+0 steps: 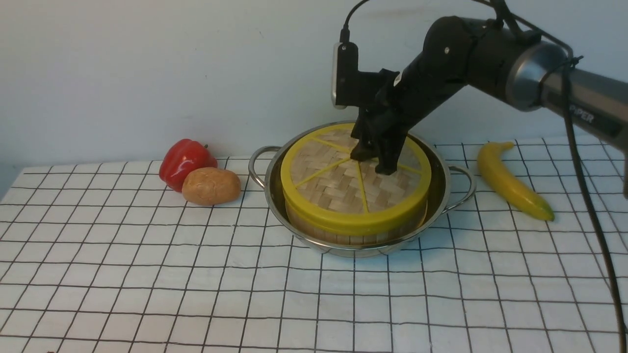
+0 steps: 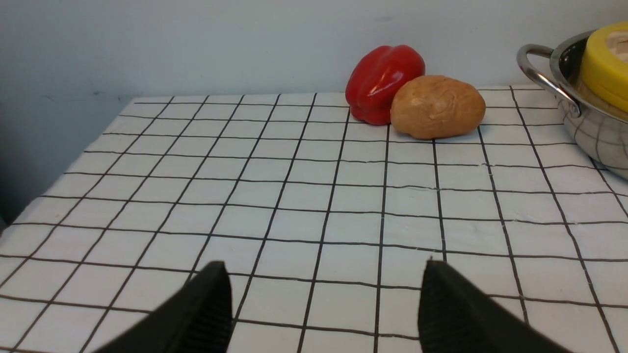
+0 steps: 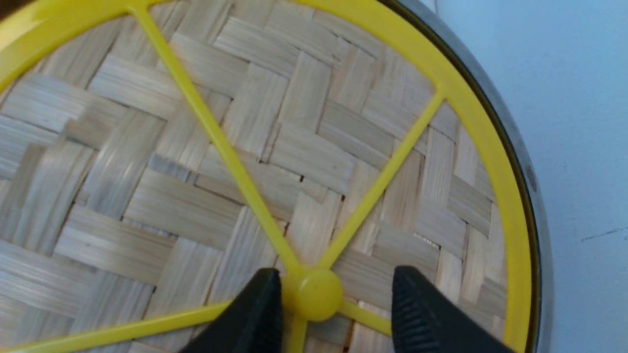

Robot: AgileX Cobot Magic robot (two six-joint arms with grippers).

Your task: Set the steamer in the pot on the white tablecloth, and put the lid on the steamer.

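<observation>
The lid (image 1: 355, 180) lies flat on the steamer (image 1: 343, 234), and the steamer sits inside the pot (image 1: 274, 196), which stands on the white tablecloth (image 1: 196, 274) toward the far edge of the table, roughly midway along it. Both placements look done; what remains, by my reading, is a clean release.

The right gripper (image 3: 333, 314) sits low over the middle of the lid. In the right wrist view its fingers (image 3: 255, 318) stand apart on either side of the small yellow knob (image 3: 314, 294): one finger is right against the knob or touching it, the other shows a clear gap. It grips nothing firmly now.

To finish well, the arm should lift straight up from the knob, without sideways drift, so that the near finger does not drag the lid off centre. The lid's yellow rim appears to line up with the steamer all round in the front view, so no nudging seems needed. A slanted pull-away could tip the lid or shift the steamer against the pot wall.

The left gripper (image 2: 324, 314) hovers over bare cloth nearer the left edge of the table, its fingers spread wide and holding nothing. The red pepper (image 1: 184, 162) and the potato (image 1: 211, 185) lie touching each other left of the pot, and the banana (image 1: 510, 181) lies to its right; none is in the way of a straight lift.
</observation>
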